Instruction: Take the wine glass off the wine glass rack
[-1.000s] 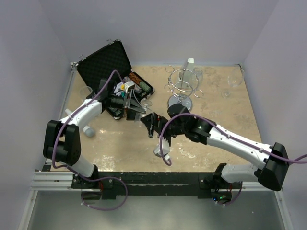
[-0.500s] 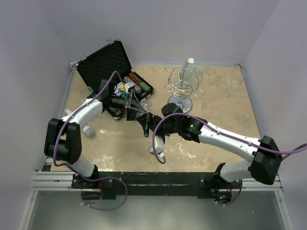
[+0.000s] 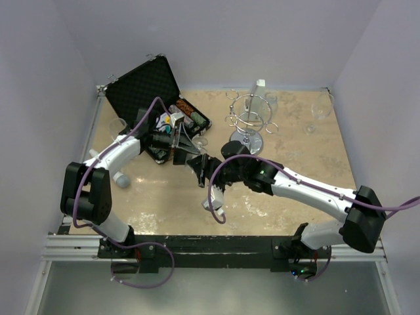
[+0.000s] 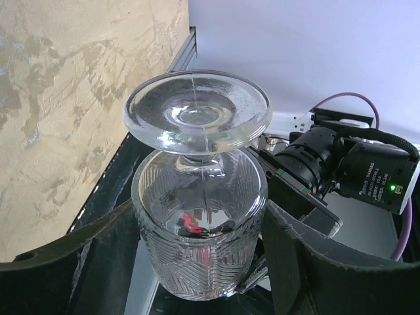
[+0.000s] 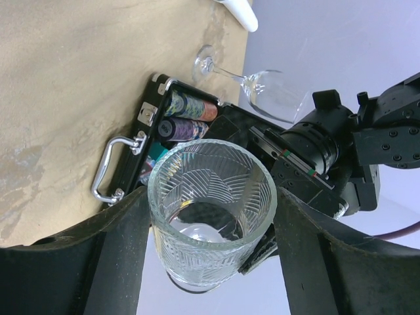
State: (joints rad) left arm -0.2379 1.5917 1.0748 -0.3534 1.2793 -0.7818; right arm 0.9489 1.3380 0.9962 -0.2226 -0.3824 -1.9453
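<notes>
Cut-glass wine glass point(image 4: 200, 216), already well apart from the chrome wine glass rack point(image 3: 247, 121), is sitting clamped in the left gripper point(image 4: 200, 226) while the right gripper point(image 5: 211, 216) is bracketing its bowl, clamping undeterminable; apparent handover, needing confirmed right-side grasp before left release.

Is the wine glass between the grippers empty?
Empty: the right wrist view looks straight into the wine glass; no liquid shows.
</notes>
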